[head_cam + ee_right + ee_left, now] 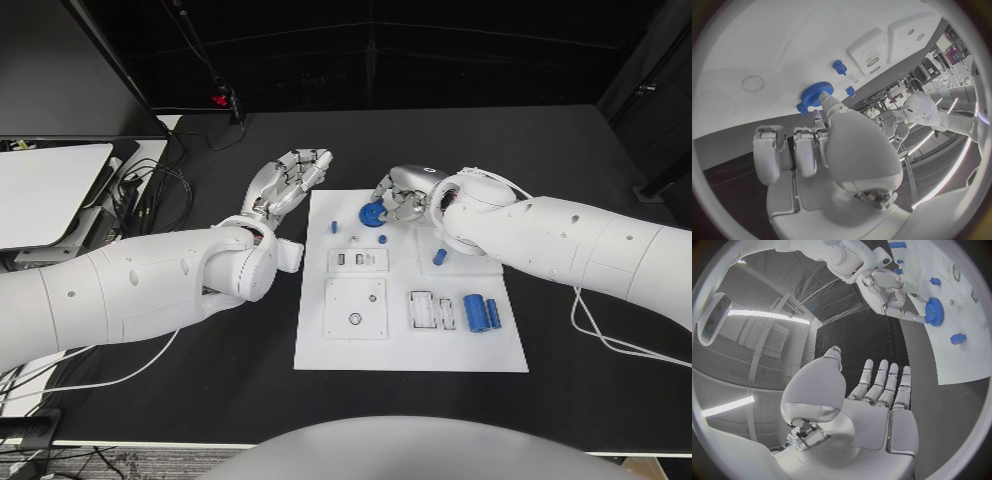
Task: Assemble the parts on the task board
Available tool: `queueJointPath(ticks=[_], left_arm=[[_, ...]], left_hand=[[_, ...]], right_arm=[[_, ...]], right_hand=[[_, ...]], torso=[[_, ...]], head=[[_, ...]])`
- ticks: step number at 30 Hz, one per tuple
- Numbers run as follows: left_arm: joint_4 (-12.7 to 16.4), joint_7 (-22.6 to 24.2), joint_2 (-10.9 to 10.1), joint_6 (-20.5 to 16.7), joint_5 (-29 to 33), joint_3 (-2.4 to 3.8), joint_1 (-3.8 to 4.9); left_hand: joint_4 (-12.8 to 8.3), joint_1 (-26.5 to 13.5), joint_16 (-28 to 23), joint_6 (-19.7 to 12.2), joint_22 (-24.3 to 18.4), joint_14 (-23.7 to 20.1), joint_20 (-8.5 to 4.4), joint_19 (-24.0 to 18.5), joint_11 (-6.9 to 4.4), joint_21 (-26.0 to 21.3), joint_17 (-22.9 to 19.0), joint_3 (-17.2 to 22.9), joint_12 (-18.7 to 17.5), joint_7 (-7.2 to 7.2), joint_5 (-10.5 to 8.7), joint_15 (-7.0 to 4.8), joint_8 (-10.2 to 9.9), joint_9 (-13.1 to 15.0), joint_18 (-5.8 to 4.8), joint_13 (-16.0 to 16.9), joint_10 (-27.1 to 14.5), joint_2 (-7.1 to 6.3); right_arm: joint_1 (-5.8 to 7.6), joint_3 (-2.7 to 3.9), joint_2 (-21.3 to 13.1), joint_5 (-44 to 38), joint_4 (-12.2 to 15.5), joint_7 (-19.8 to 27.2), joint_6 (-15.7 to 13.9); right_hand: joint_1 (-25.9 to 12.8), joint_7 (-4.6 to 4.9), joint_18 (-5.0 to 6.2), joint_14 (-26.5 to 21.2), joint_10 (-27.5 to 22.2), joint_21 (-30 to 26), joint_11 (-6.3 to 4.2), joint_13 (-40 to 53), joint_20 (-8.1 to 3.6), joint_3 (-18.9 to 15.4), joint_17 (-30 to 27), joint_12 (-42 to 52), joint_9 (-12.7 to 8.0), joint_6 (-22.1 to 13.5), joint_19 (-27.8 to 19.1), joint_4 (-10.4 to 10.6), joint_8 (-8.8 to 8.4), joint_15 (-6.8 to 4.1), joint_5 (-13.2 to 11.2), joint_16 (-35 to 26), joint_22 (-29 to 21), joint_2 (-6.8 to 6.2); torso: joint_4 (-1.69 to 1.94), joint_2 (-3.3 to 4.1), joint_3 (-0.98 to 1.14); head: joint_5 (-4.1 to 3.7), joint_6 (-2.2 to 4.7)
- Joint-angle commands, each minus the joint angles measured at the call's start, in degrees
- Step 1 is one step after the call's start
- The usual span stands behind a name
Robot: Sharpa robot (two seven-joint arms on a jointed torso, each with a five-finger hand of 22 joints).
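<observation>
A white task board (411, 345) lies flat in the middle of a black bench (577, 150), seen from above. The right hand (405, 195) reaches over the board's far edge, its fingertips (912, 316) touching a blue gear (374, 214) that sits on the board near that edge; from the left wrist view the fingers appear to pinch the gear's rim, and from the right wrist view the gear (817, 93) lies just past the fingertips, partly hidden by them. The left hand (293, 178) rests above the bare bench just beside the board's far left corner, fingers straight and slightly spread, holding nothing, well apart from the gear. Other small blue parts lie on the board: a peg (335, 227) left of the gear, a small piece (382, 239) just nearer than it, another (440, 257) beside the right arm, and two blue cylinders (482, 312) side by side toward the board's near right. White fixture blocks (356, 306) sit in the board's middle.
</observation>
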Motion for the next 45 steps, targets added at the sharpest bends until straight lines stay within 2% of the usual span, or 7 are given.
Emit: queueJointPath(ticks=[1, 10, 17, 24, 27, 34, 45], left_arm=[[-0.07, 17.28, 0.09, 0.45, -0.36, 0.06, 0.10], [-0.34, 17.41, 0.27, 0.51, -0.35, 0.06, 0.10], [-0.57, 17.69, 0.41, 0.34, -0.35, 0.06, 0.09], [-0.80, 17.66, 0.43, 0.24, -0.35, 0.06, 0.09], [-0.85, 17.64, 0.46, 0.26, -0.35, 0.05, 0.08], [-0.68, 17.58, 0.20, 0.14, -0.35, 0.05, 0.08], [-0.59, 17.51, 0.19, 0.26, -0.35, 0.05, 0.06]], left_hand=[[0.07, -0.04, 0.25, 0.47, 0.06, -0.06, 0.17, -0.08, 0.17, 0.31, 0.09, -0.35, 0.31, 8.75, 0.20, 0.52, 0.20, -0.07, 0.57, 0.02, 0.22, 0.69], [0.07, -0.04, 0.25, 0.47, 0.06, -0.06, 0.17, -0.08, 0.17, 0.31, 0.09, -0.35, 0.31, 8.75, 0.20, 0.52, 0.20, -0.07, 0.57, 0.02, 0.22, 0.69], [0.06, 0.00, 0.26, 0.49, 0.07, -0.05, 0.17, -0.08, 0.17, 0.33, 0.09, -0.38, 0.32, 8.75, 0.23, 0.52, 0.21, -0.08, 0.57, 0.02, 0.22, 0.74], [0.06, 0.02, 0.26, 0.50, 0.09, -0.05, 0.17, -0.06, 0.17, 0.35, 0.09, -0.39, 0.33, 8.75, 0.24, 0.52, 0.22, -0.08, 0.57, 0.02, 0.23, 0.76], [0.06, 0.03, 0.26, 0.50, 0.14, -0.04, 0.17, -0.02, 0.17, 0.39, 0.09, -0.41, 0.33, 8.74, 0.25, 0.52, 0.22, -0.09, 0.58, 0.02, 0.23, 0.77], [0.05, 0.06, 0.27, 0.50, 0.14, -0.04, 0.18, -0.03, 0.18, 0.39, 0.09, -0.42, 0.34, 8.74, 0.25, 0.52, 0.22, -0.09, 0.58, 0.02, 0.22, 0.78], [0.05, 0.08, 0.27, 0.50, 0.15, -0.04, 0.19, -0.02, 0.18, 0.41, 0.09, -0.44, 0.34, 8.74, 0.26, 0.53, 0.22, -0.10, 0.58, 0.02, 0.21, 0.80]], right_arm=[[0.08, 0.02, -0.17, 1.06, 0.24, 2.17, -2.17], [0.07, 0.03, -2.49, 8.14, 2.67, 8.98, -11.66], [0.96, 0.08, -10.05, 19.07, 10.28, 14.04, -18.39], [2.23, 0.07, -17.87, 26.65, 16.12, 17.43, -21.26], [2.40, 0.05, -20.78, 27.60, 17.35, 17.74, -21.20], [2.51, -0.02, -26.47, 28.26, 18.21, 15.05, -17.70], [2.12, -0.13, -29.26, 23.16, 13.98, 10.98, -10.86]], right_hand=[[-0.66, -0.15, -0.42, 5.95, 6.06, 0.19, -0.58, 15.08, -0.58, -0.58, 15.06, 0.15, -0.01, -0.73, 6.10, 0.09, -0.10, -0.64, -0.55, 0.14, 15.09, -0.35], [-3.56, 0.24, -0.42, 5.95, 6.06, 0.19, -0.56, 15.08, -1.10, -2.98, 15.06, 0.15, 0.35, 0.09, 6.10, 2.48, 0.78, -1.06, -3.65, 0.14, 15.09, -1.69], [-4.35, 1.83, -0.42, 5.95, 6.06, 0.19, 1.54, 15.08, -0.20, -3.85, 15.06, 0.15, 1.06, 4.68, 6.10, 4.28, 2.69, 0.16, -2.71, 0.14, 15.09, -2.04], [-5.14, 1.99, -0.42, 5.95, 6.06, 0.19, 1.66, 15.08, 0.24, -4.52, 15.06, 0.15, 1.10, 5.56, 6.10, 5.22, 2.83, 0.56, -2.07, 0.14, 15.09, -2.71], [-5.08, 1.93, -0.42, 5.95, 6.06, 0.19, 1.68, 15.08, 0.36, -4.71, 15.06, 0.15, 1.18, 6.25, 6.10, 5.49, 3.02, 0.61, -2.11, 0.14, 15.09, -2.90], [-4.77, 2.08, -0.42, 5.95, 6.06, 0.19, 1.77, 15.08, 0.58, -5.09, 15.06, 0.15, 1.02, 5.96, 6.10, 5.87, 2.60, 0.84, -2.57, 0.14, 15.09, -3.40], [-3.98, 1.89, -0.42, 5.95, 6.06, 0.19, 1.74, 15.08, 0.79, -5.22, 15.06, 0.15, 0.82, 5.44, 6.10, 6.27, 2.10, 1.01, -2.93, 0.14, 15.09, -3.65]], torso=[[0.02, -0.01, 0.01], [-0.04, -0.05, -0.03], [0.13, -0.10, -0.06], [-0.25, -0.16, -0.10], [-0.20, -0.19, -0.02], [-0.28, -0.25, -0.15], [-0.44, -0.36, -0.23]], head=[[-0.06, 0.04], [-0.12, 0.13], [-0.51, 0.35], [-1.04, 0.32], [-1.79, 0.62], [-3.88, 1.07], [-6.01, 1.65]])
